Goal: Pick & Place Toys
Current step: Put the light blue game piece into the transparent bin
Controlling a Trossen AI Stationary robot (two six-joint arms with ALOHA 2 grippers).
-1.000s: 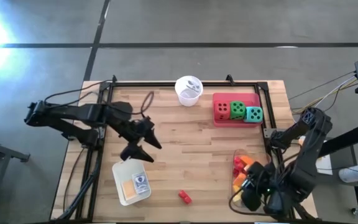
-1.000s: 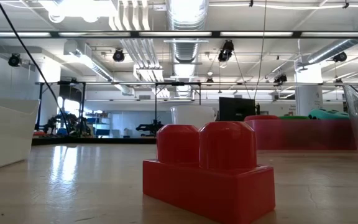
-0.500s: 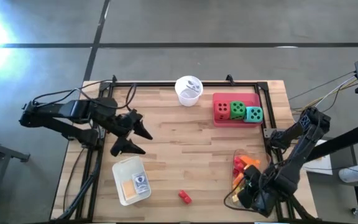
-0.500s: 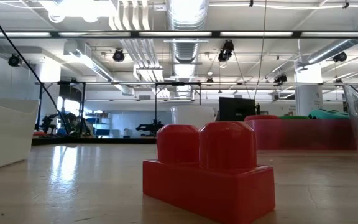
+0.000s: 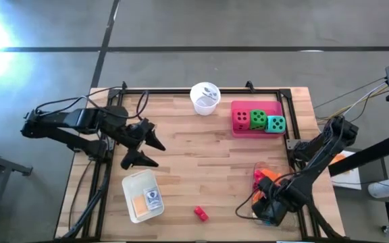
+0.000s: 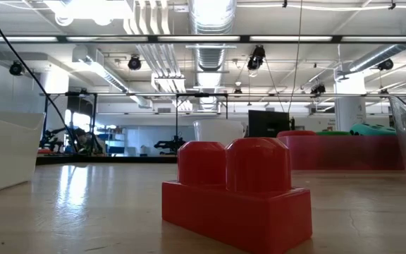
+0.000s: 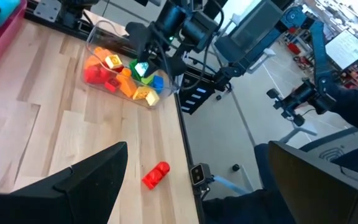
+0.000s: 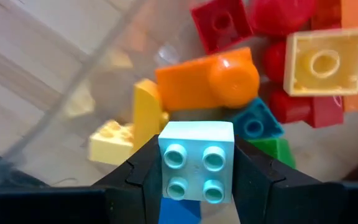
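**Right gripper holds a pale blue brick over the clear tray**

The right gripper is clenched on a pale blue brick, its two dark fingers pressing the brick's sides, studs facing the wrist camera. It hangs just above the clear tray at the table's right edge, where the right arm reaches down. Under the held brick lie more bricks in the tray: an orange one, a yellow one, red ones, a teal one and a green one.

The left gripper hovers over the left part of the wooden table, fingers spread wide and holding nothing, just beyond the white tray, which holds an orange card and a printed card.

A lone red brick lies on the bare table near the front edge, between the two trays; it fills the low view. The pink tray at the back holds a red, a green and a teal die in a row. A white cup stands just beside it.
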